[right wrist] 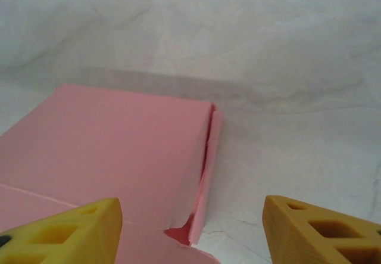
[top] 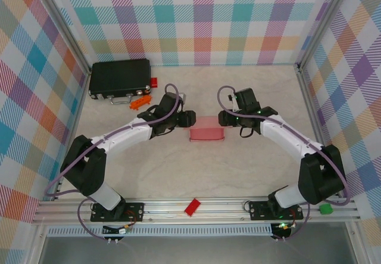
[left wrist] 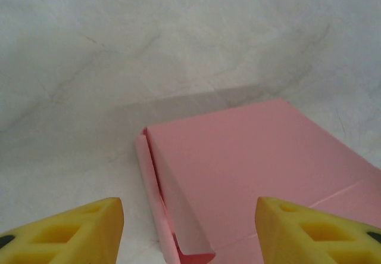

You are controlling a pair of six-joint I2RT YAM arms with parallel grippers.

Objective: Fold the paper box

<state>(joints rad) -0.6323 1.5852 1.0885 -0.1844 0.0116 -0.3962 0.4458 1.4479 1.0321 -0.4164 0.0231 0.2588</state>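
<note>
Left claw point(top: 189, 118): noted at the left end of the paper box point(top: 207, 129). Its yellow fingers point(left wrist: 83, 231) are spread wide and nothing is pinched. The left end flap point(left wrist: 152, 198) is seen standing slightly off the body, with a thin gap along it.

Paper box: found mid-table between the two claws, lying flat. The body is already formed but the pink top panel is not yet closed.

Right claw point(top: 222, 118): held at the right end, fingers point(right wrist: 315, 231) likewise spread, nothing gripped. The right end flap point(right wrist: 205, 174) is also ajar, and a darker red is seen at its near corner.

Step in hand, as judged: the end flaps are to be pressed home. Both ends are best pushed inward together, so that the light box is braced and not slid along the table. Each push should be kept low and square to its flap. A slanted push could buckle the thin card.

Surface: the table point(top: 238, 168) is pale, marbled and smooth, so little friction is expected. A black case point(top: 119, 78) and an orange item point(top: 141, 102) are set well apart at far left. A red block point(top: 192, 207) lies on the near rail.

Room: enclosed by plaid walls point(top: 36, 97).
</note>
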